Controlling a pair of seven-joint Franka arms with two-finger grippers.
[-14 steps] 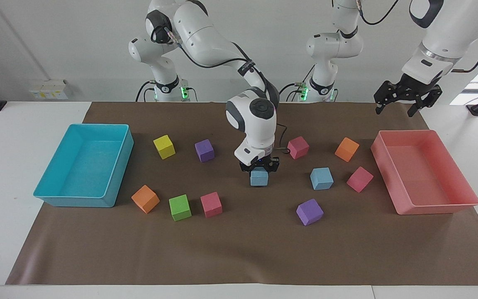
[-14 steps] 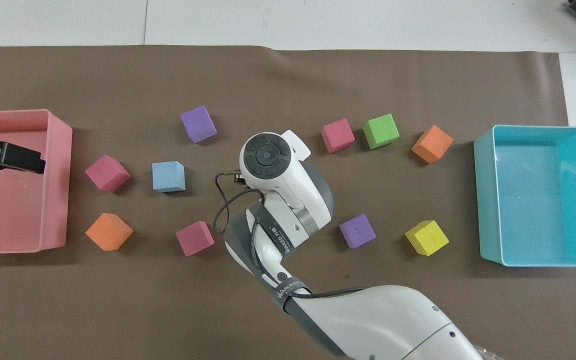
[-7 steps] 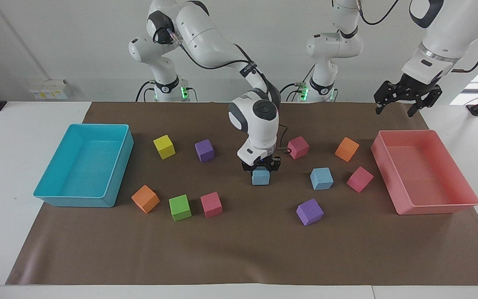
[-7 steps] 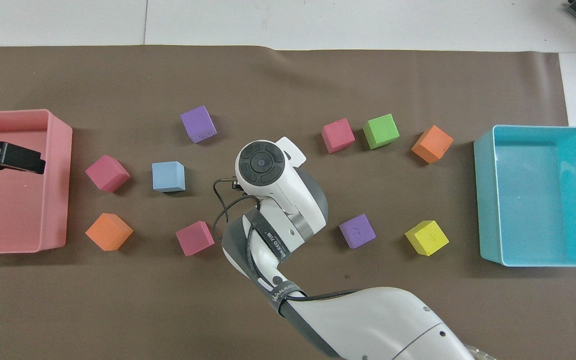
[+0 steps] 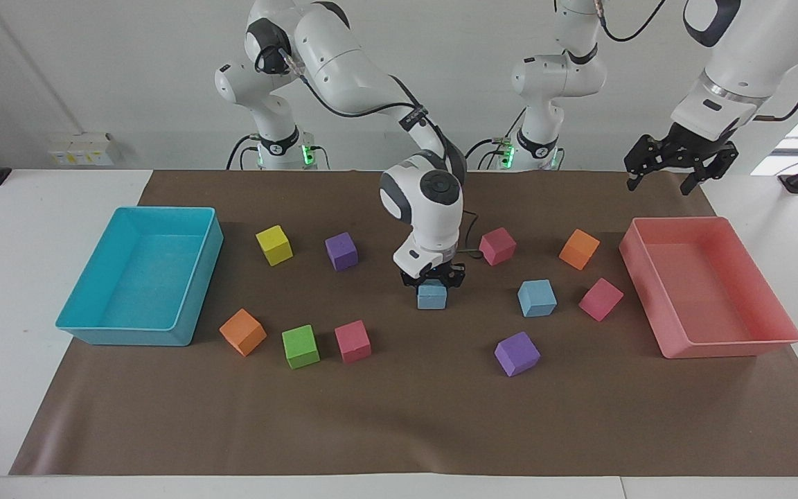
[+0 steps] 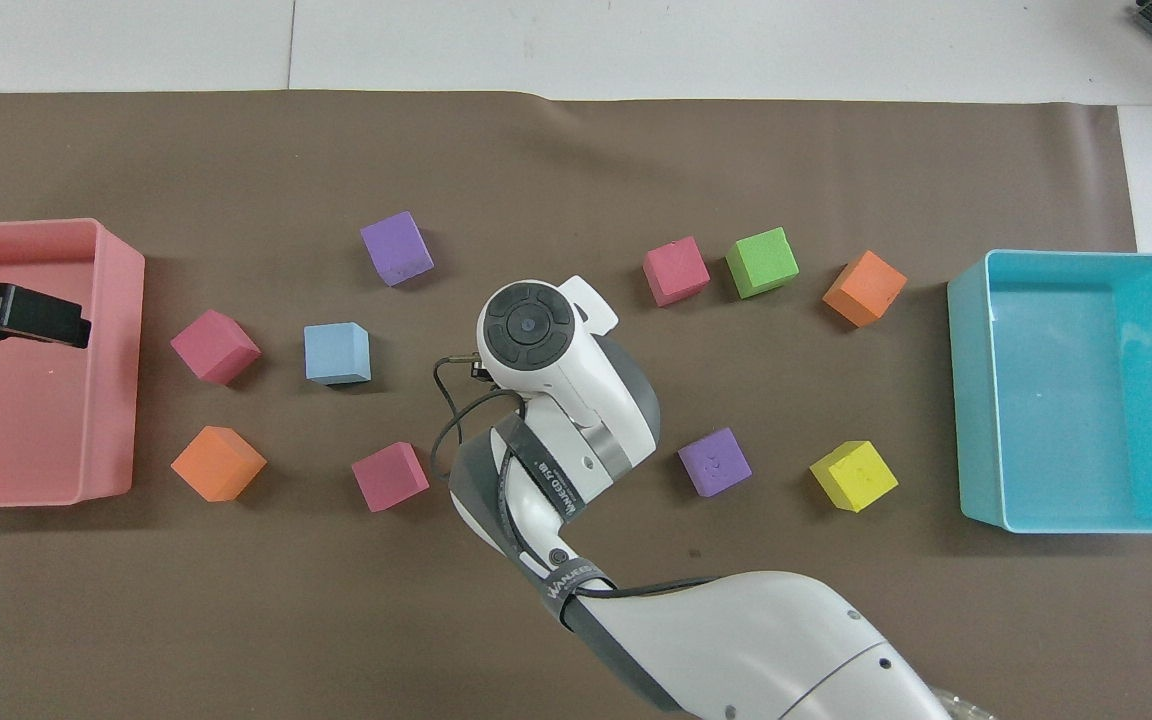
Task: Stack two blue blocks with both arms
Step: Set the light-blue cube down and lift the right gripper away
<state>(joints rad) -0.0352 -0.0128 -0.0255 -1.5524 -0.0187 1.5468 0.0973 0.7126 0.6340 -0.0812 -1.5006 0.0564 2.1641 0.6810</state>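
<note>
One blue block (image 5: 432, 296) sits mid-mat with my right gripper (image 5: 432, 281) shut on its top; I cannot tell whether it rests on the mat or hangs just above it. From overhead the right arm's wrist (image 6: 528, 328) hides this block. The other blue block (image 5: 537, 298) (image 6: 337, 353) lies free on the mat, toward the left arm's end. My left gripper (image 5: 672, 168) (image 6: 11, 312) hangs open and high over the pink tray's end, holding nothing.
A pink tray (image 5: 731, 346) stands at the left arm's end and a turquoise tray (image 5: 129, 336) at the right arm's end. Around the free blue block lie pink cubes (image 5: 497, 246) (image 5: 600, 299), an orange cube (image 5: 579, 249) and a purple cube (image 5: 517, 353).
The right arm's wrist has turned a little over the held blue block, which has barely shifted. The left arm has not moved.
</note>
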